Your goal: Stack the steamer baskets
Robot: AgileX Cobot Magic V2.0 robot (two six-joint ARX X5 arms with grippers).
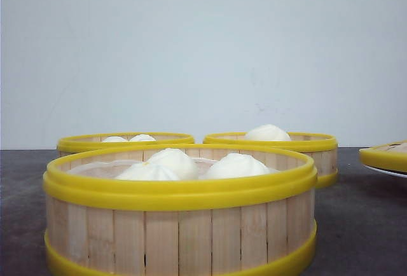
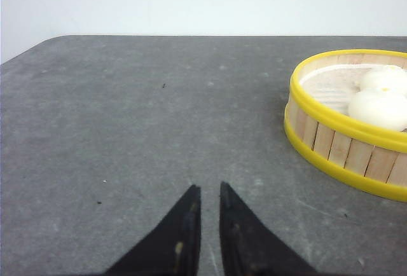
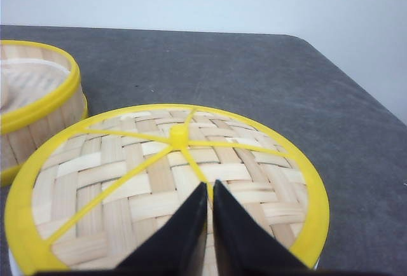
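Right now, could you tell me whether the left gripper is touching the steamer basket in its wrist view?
Apart. In the left wrist view, the left gripper points at bare table, and a plain stretch of grey surface separates its tips from the steamer basket.

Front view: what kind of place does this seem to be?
Probably a staged test bench, not a real kitchen: a bare grey table, a plain white wall, and only steamer baskets holding white buns and a woven lid on a white plate.
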